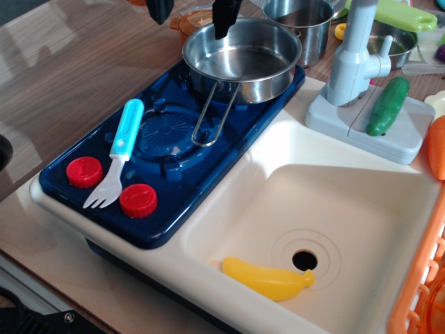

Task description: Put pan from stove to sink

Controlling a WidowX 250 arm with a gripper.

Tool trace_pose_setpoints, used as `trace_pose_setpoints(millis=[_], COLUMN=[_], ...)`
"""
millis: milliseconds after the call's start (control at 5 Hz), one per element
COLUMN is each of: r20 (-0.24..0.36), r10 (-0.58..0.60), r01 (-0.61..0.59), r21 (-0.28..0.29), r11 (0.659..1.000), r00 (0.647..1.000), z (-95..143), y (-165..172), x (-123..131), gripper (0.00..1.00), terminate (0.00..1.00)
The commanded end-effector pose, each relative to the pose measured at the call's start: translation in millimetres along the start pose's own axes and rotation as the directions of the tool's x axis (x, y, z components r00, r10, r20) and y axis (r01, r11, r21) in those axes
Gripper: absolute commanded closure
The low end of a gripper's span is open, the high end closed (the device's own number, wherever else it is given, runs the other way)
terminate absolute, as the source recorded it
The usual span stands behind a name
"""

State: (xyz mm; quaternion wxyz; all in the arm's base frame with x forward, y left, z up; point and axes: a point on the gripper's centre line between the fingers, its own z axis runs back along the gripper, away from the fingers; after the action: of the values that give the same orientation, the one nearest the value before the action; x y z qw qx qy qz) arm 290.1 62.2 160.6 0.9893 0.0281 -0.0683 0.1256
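Your tool (192, 15) hangs at the top edge with its two dark fingers spread wide, one finger (224, 17) over the pan's far rim and gripping nothing. The pan (241, 58) sits on the stove's (167, 163) back burner, wire handle pointing toward you. The sink (348, 209) holds a yellow banana (268, 278) beside the drain.
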Motion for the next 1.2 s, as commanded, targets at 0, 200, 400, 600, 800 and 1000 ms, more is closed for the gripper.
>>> trace_pose_setpoints(millis=[0,200,400,600,800,1000], r20=[0.055,0.049,0.048,0.052,0.058,0.052], r10=[0.013,0.021,0.041,0.06,0.079,0.117], r01=[-0.012,-0.019,-0.038,-0.056,-0.075,-0.114], r21=[-0.019,-0.046,-0.063,-0.068,-0.069,-0.044], r11=[1.0,0.999,0.997,0.996,0.995,0.992], r00=[0.998,0.999,0.998,0.997,0.995,0.992], z=[4,-3,-10,-12,-13,3], y=[5,4,-1,-5,-10,-13], x=[-6,-9,-13,-15,-18,-26], gripper=[0.0,0.0,0.0,1.0,1.0,1.0], terminate=[0.0,0.0,0.0,0.0,0.0,0.0])
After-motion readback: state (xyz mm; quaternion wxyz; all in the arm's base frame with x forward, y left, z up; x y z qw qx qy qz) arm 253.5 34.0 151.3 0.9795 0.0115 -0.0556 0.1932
